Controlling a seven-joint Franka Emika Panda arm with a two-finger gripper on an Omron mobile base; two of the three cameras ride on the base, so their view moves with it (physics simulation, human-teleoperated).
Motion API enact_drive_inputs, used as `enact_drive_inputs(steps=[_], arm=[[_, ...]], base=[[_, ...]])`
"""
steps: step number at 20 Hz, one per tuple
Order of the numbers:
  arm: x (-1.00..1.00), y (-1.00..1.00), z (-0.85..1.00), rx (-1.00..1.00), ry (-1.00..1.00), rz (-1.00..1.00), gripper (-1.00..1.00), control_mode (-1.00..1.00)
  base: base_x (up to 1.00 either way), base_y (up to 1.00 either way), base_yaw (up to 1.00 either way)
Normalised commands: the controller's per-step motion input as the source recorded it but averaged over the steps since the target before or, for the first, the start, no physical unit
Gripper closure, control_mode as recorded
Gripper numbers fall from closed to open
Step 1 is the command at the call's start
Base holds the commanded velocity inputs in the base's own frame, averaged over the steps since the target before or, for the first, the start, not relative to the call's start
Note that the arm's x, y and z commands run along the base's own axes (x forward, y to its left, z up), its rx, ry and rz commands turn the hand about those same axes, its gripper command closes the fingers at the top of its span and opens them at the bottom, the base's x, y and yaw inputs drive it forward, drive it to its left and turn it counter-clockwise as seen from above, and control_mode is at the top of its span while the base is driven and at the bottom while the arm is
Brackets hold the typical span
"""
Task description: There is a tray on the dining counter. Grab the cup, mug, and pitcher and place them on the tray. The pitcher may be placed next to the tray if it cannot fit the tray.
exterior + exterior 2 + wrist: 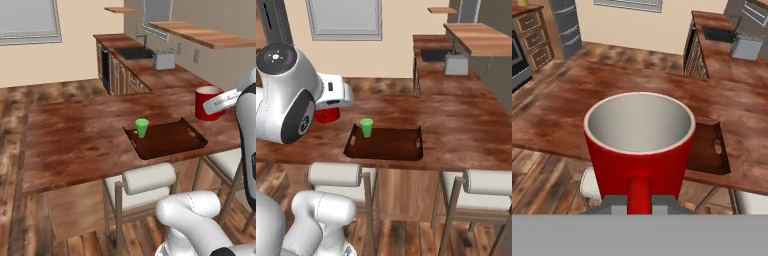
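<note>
The dark brown wooden tray [172,140] with cut-out end handles lies flat on the reddish-brown dining counter [80,135], near its front edge. The small green cup [142,128] stands upright inside the tray at one corner. The red mug [639,150], white inside, is upright above the counter, off the tray, handle toward the hand camera.

cups: one green cup [142,127] standing in view | mugs: one red mug [640,150] showing | trays: one tray [167,141] lying (dark brown wood) | stools: two white-cushioned stools [336,176] standing | toasters: one toaster [163,60] sitting
</note>
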Motion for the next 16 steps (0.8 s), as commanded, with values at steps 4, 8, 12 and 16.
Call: enact_drive_inputs(steps=[4, 8, 12, 16], arm=[[0.0, 0.0, 0.0, 0.0, 0.0, 0.0, 1.0, 1.0], [0.0, 0.0, 0.0, 0.0, 0.0, 0.0, 1.0, 1.0], [0.0, 0.0, 0.0, 0.0, 0.0, 0.0, 1.0, 1.0], [0.0, 0.0, 0.0, 0.0, 0.0, 0.0, 1.0, 1.0]], base=[[0.5, -0.39, 0.0], [0.43, -0.5, 0.08], [0.24, -0.55, 0.21], [0.25, -0.31, 0.19]])
